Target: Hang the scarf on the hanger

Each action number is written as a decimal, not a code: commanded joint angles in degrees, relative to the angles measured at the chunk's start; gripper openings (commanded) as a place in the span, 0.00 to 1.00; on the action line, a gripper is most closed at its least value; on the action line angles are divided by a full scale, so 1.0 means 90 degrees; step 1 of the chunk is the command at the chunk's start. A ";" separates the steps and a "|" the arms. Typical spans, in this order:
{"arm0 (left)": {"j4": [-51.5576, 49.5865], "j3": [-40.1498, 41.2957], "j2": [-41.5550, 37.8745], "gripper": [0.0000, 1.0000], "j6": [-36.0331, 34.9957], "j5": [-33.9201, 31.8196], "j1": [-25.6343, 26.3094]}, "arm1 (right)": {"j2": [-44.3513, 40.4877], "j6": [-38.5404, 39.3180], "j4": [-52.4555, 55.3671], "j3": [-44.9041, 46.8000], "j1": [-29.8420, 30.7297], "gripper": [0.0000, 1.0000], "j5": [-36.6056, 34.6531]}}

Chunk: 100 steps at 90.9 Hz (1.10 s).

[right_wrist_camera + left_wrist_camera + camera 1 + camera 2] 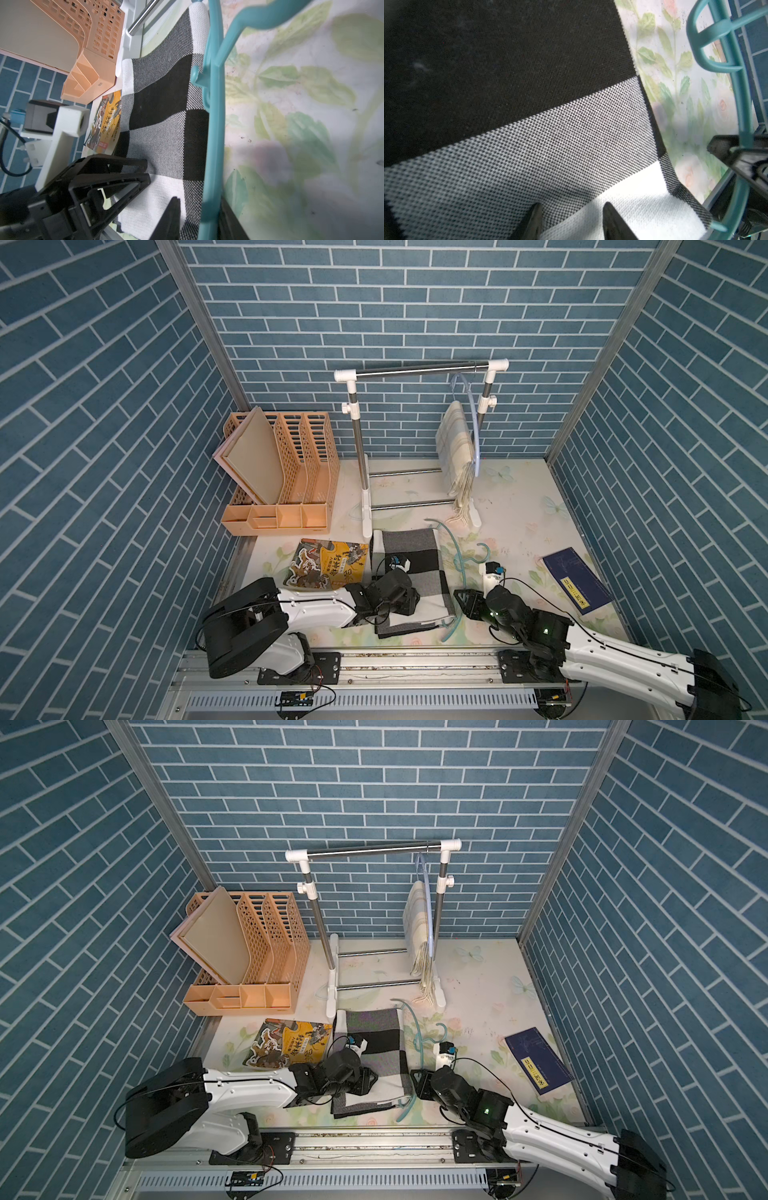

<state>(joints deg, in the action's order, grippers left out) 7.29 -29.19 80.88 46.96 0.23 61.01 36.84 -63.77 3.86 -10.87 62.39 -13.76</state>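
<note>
A black, white and grey checked scarf (415,547) (374,1027) lies flat on the floral table. A teal hanger (457,556) (417,1040) lies along its right edge, and its near end sits just past the scarf's corner. My left gripper (572,205) (409,601) is open, with its tips low over the scarf (550,135) where grey meets white. My right gripper (199,199) (463,599) is open. The hanger's bar (214,124) runs between its jaws, against one finger and apart from the other. The scarf's edge (162,99) lies beside it.
At the back stands a white and steel clothes rack (419,369), with a cream scarf (457,448) on a pale blue hanger. An orange file organiser (282,472) stands back left. A yellow book (328,564) lies left of the scarf, and a dark blue book (577,580) lies at right.
</note>
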 commanded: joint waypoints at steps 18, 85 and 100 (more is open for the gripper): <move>-0.0744 0.0289 -0.0002 0.51 0.0034 -0.0201 -0.0012 | 0.0723 0.0675 -0.0535 -0.0390 -0.0282 0.22 0.0143; -0.2089 -0.0938 -0.2060 0.74 0.0031 -0.0981 -0.0014 | 0.1063 0.1855 0.0909 -0.2125 -0.0287 0.00 0.0039; -0.1232 -0.1223 -0.2673 0.84 0.0521 -0.1419 -0.0021 | 0.1243 0.2039 0.1149 -0.2591 -0.0283 0.00 0.0028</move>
<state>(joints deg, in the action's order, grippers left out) -7.29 -39.31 59.05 48.58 -8.16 60.99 47.51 -49.47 12.43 -30.83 59.94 -11.99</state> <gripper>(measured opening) 0.812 0.134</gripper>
